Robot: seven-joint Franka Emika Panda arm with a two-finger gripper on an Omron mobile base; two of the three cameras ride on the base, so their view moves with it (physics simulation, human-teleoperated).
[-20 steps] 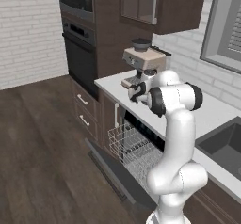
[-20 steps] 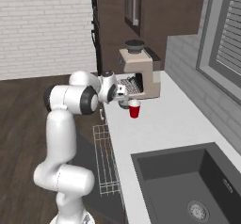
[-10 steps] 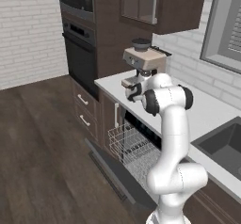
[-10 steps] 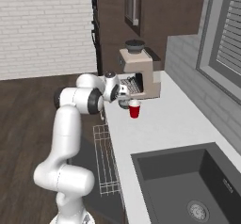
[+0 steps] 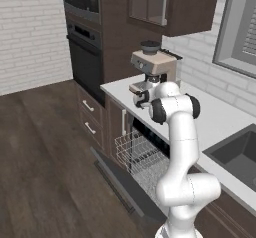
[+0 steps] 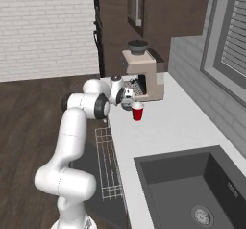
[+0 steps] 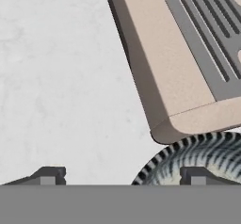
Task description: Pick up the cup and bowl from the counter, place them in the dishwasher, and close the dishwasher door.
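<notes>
Hand view: the open jaws hover over the tabletop (image 7: 61, 77), their two fingertips (image 7: 47, 176) wide apart; a striped bowl (image 7: 202, 152) sits under the right tip, against the coffee machine (image 7: 174, 68) base. In the right base view the red cup (image 6: 137, 111) stands just beyond the jaws (image 6: 129, 98)

The arm (image 5: 181, 147) rises at lower right of the left base view, elbow bent, reaching toward centre. The gripper (image 7: 122, 177) points down, apparently spread wide, holding nothing.
</notes>
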